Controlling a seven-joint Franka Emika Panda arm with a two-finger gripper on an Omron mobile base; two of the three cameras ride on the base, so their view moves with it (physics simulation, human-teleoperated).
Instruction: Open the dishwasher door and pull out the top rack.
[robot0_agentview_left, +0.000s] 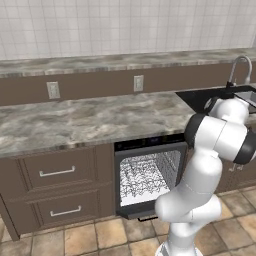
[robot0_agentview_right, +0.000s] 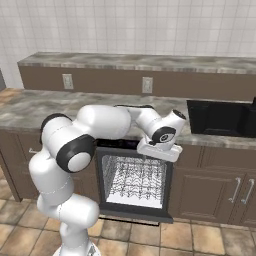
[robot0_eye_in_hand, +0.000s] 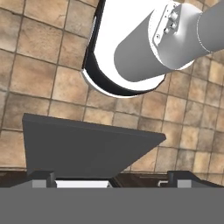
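Dropped flat over the tiled floor (robot0_eye_in_hand: 39, 78), one dishwasher door (robot0_eye_in_hand: 87, 148) is lying open beneath the claw (robot0_eye_in_hand: 111, 177), whose fingers are standing spread and holding nothing. One top rack (robot0_agentview_right: 134, 181) is sitting inside the dishwasher, under the worktop (robot0_agentview_left: 85, 120). No writing is legible.

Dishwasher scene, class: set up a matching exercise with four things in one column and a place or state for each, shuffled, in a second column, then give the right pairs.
Things:
1. dishwasher door
2. top rack
3. hand
4. sink

Places or states:
A. set into the counter, right of the dishwasher
B. folded down and open
C. above the dishwasher opening, jaws open, holding nothing
D. inside the dishwasher, not yet pulled out

Pairs: 1-B, 2-D, 3-C, 4-A
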